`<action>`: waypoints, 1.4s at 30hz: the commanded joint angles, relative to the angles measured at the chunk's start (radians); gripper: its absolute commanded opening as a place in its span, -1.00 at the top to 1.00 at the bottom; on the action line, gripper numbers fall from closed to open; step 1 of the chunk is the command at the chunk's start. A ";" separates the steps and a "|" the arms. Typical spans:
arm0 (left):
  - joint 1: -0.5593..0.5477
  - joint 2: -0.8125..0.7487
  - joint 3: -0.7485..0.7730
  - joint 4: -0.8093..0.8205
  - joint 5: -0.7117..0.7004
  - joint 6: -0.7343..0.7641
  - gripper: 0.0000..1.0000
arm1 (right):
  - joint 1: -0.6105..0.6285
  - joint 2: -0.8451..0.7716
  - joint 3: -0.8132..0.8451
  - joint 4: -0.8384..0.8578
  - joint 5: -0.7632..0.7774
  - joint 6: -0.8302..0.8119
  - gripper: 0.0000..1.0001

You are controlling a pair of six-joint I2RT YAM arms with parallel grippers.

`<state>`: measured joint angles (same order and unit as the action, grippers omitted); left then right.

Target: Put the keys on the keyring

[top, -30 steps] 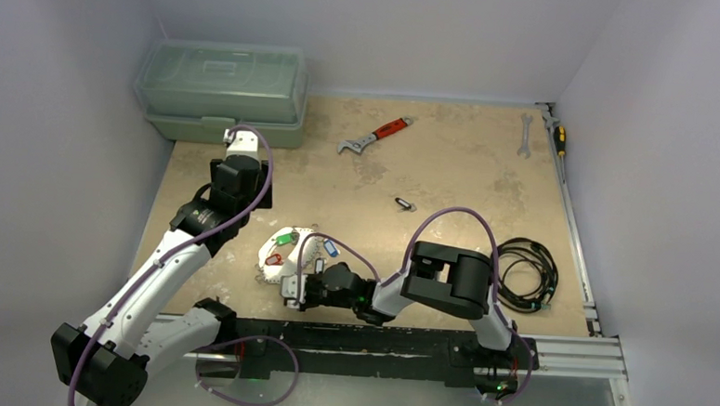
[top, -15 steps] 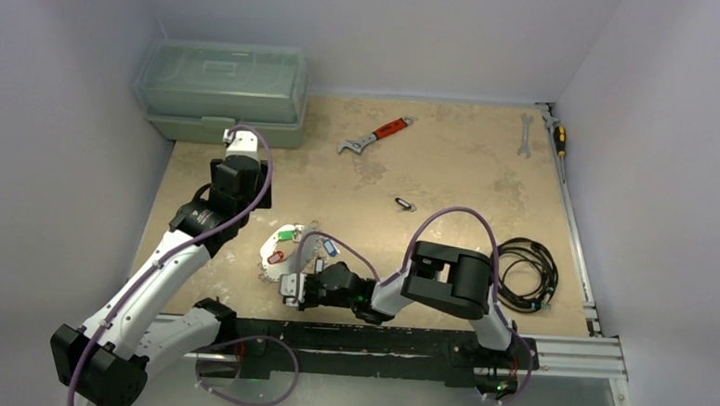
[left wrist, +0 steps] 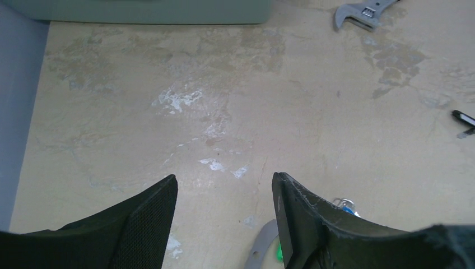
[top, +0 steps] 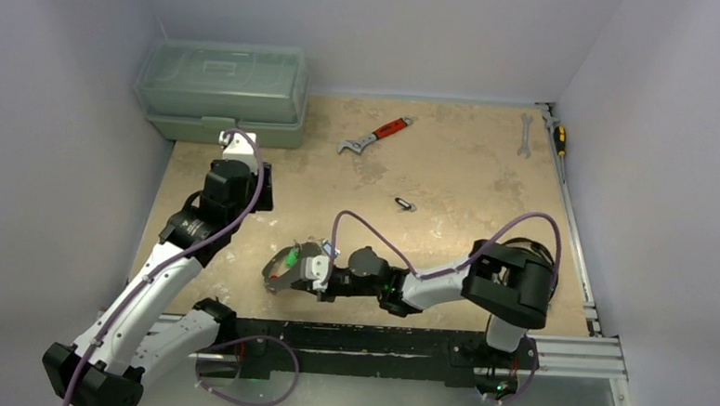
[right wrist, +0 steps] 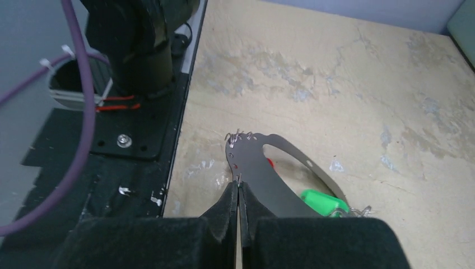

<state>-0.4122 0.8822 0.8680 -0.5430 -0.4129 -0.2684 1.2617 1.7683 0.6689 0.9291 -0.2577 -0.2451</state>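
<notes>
Two jobs lay ahead: the right hand [right wrist: 238,188], pinched shut on the keyring [right wrist: 263,168], needed to hold steady while the open, empty left hand [left wrist: 224,179] came to take it.

Pale lilac walls [top: 393,37] enclose a worn beige tabletop [top: 470,162] — scuffed white, perhaps paint.

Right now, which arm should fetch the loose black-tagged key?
Right, once the left gripper has taken the keyring: the left gripper is open and empty, while the right gripper is shut on the keyring. The loose key lies apart mid-table.
</notes>
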 commanded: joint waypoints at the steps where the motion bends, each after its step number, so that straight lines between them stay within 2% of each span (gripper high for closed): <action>1: 0.007 -0.057 -0.003 0.055 0.108 0.022 -0.23 | -0.052 -0.110 -0.001 -0.067 -0.162 0.093 1.00; 5: 0.007 -0.102 0.004 0.070 0.222 0.036 -0.22 | -0.087 -0.196 -0.003 -0.129 -0.218 0.120 1.00; 13: 0.007 -0.112 0.060 0.053 0.571 0.093 -0.20 | -0.169 -0.345 0.005 -0.237 -0.236 0.172 1.00; 18: 0.007 -0.121 0.073 0.085 0.722 0.105 -0.20 | -0.217 -0.404 0.077 -0.419 -0.252 0.174 1.00; 24: 0.007 -0.111 0.057 0.138 0.970 0.133 -0.17 | -0.260 -0.449 0.155 -0.613 -0.239 0.197 1.00; 30: 0.006 -0.144 -0.047 0.307 1.163 0.076 -0.14 | -0.289 -0.543 0.165 -0.706 -0.199 0.200 1.00; 34: 0.006 -0.178 -0.139 0.485 1.213 0.004 0.00 | -0.305 -0.599 0.162 -0.726 -0.163 0.215 1.00; 42: -0.009 -0.192 -0.239 0.682 1.325 0.075 0.02 | -0.318 -0.674 0.200 -0.827 -0.077 0.237 1.00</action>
<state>-0.4129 0.7025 0.6643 -0.0471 0.8139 -0.2199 0.9512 1.1488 0.7971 0.1314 -0.3985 -0.0360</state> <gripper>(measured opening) 0.497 0.005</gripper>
